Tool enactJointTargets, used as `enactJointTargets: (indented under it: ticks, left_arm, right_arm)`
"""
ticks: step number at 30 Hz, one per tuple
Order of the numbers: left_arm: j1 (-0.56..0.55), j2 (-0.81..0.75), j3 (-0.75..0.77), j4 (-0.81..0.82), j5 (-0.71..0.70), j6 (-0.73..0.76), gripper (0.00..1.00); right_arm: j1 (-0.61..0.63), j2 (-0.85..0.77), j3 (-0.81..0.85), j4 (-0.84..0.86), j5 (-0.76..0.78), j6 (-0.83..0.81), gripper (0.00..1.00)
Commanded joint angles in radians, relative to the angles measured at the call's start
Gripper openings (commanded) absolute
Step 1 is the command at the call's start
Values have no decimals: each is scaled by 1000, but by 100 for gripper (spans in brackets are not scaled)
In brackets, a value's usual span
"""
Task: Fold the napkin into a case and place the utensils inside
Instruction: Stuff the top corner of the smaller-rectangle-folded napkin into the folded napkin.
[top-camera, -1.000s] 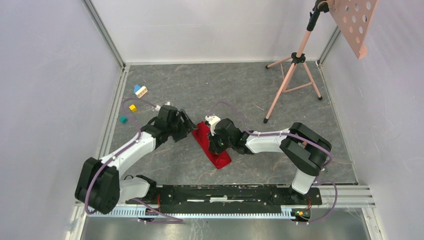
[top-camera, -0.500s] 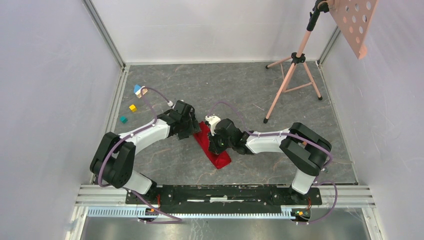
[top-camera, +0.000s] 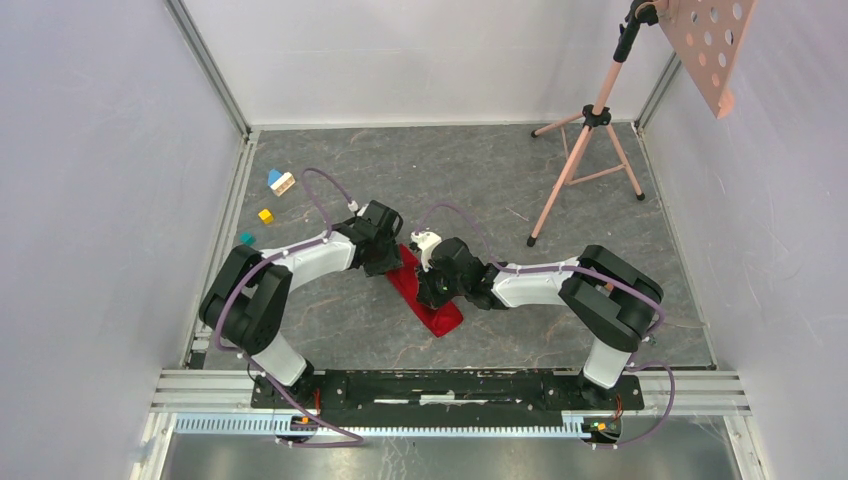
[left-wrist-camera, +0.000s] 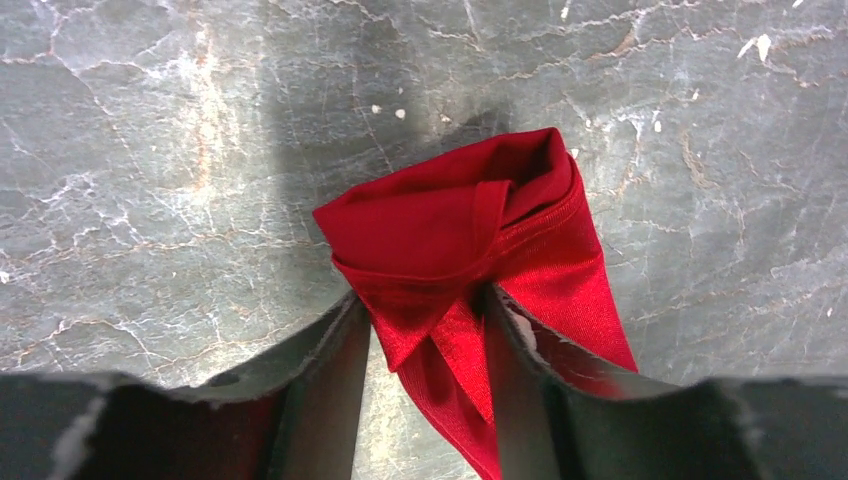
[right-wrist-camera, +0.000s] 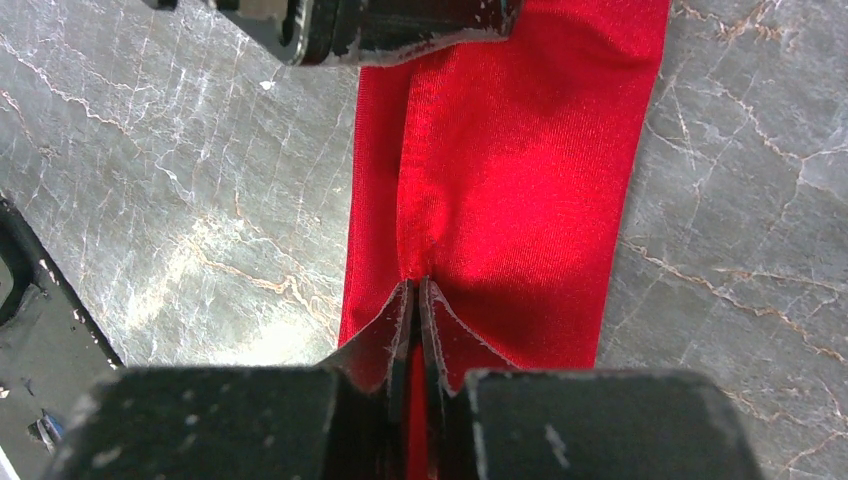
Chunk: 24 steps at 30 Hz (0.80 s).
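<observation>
Shows one bright red napkin (top-camera: 440, 315), thin and faintly shiny, folded into a narrow strip flat on the grey marbled table (top-camera: 520, 200), well left of the pink tripod (top-camera: 585, 140) and nearer the arms than it, its far end bunched into loose crumpled folds. Counts two grippers on that cloth: left gripper (left-wrist-camera: 425, 300) partly closed with the bunched end between its still-parted fingers, right gripper (right-wrist-camera: 417, 285) closed almost to touching on a thin raised ridge along the strip. Adds four small blocks (top-camera: 265, 215), blue and cream touching, yellow, teal, farther left of the tripod, well apart from the napkin.
</observation>
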Motion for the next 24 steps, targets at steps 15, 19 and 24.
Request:
enactJointTargets:
  ticks: [15,19,24]
  left_arm:
    - [32,9,-2,15,-56,85,25]
    - [33,14,-7,25,-41,86,23]
    - [34,14,-4,23,-34,88,23]
  right_arm:
    - [18,-110,-36,-19,-48,-116,35]
    - [29,-131,-57,-5,-51,-130,39]
    - [38,-102,-132,55,-56,-90,30]
